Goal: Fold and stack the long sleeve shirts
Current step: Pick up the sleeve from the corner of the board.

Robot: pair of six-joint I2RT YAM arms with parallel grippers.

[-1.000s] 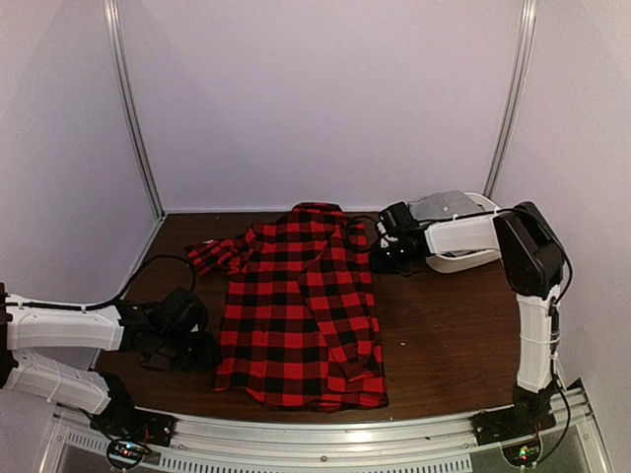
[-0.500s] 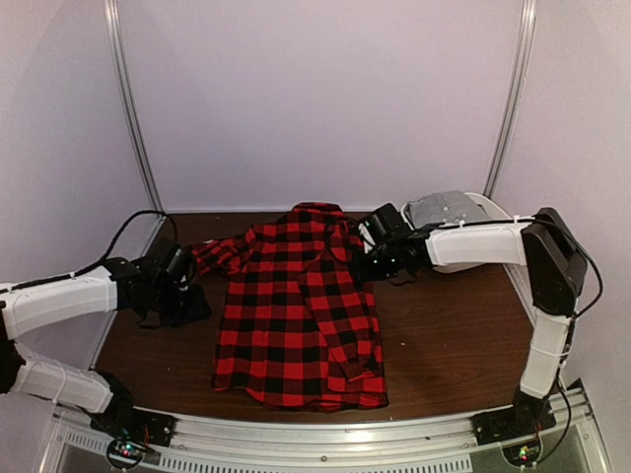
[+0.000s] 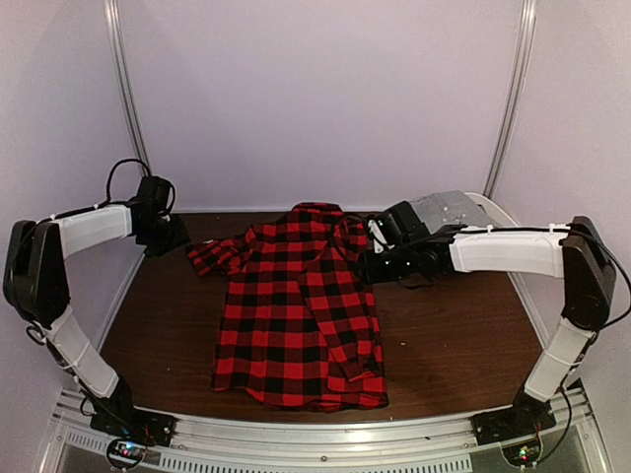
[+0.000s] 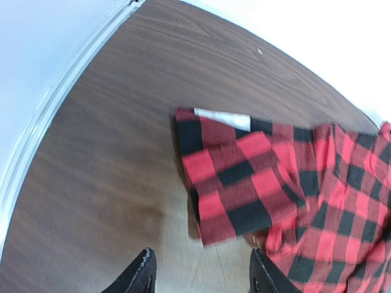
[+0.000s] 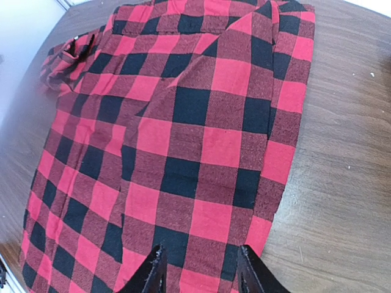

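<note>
One long sleeve shirt (image 3: 301, 305) in red-and-black check lies flat on the brown table, collar toward the back, its left sleeve bunched at the back left (image 3: 219, 254). My left gripper (image 3: 175, 236) is at the back left, just short of that sleeve's cuff (image 4: 238, 183). It is open (image 4: 203, 278), with only bare table between its fingers. My right gripper (image 3: 367, 264) reaches over the shirt's right upper edge. It is open (image 5: 201, 271), hovering over the flat fabric (image 5: 195, 146) near its side edge and gripping nothing.
A white bin (image 3: 493, 209) holding a grey garment (image 3: 446, 207) stands at the back right, behind the right arm. A metal rail and the wall (image 4: 55, 104) run along the table's left side. Bare wood (image 3: 454, 335) lies right of the shirt.
The left arm swung from the front left to the back left, up to the sleeve. The right arm rose over the shirt's shoulder. Both sets of jaws have widened.
</note>
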